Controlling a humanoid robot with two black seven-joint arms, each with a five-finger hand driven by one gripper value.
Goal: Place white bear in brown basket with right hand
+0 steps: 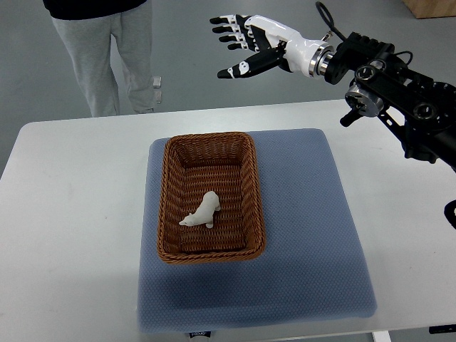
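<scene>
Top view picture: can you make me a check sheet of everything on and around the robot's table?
Surface: white table with a blue padded mat lying on it.
Job's things: small white bear figure lies inside the brown woven wicker basket, which sits on the mat.
Clutter: nothing seen.
Hands: white-and-black right hand is raised beyond the table's far edge, fingers spread, holding nothing; left hand is not in view.
Cables: black cable loops near the right wrist.
Surroundings: grey floor; a person in grey trousers stands beyond the table's far edge; a brown corner, maybe a box, at top right.
</scene>
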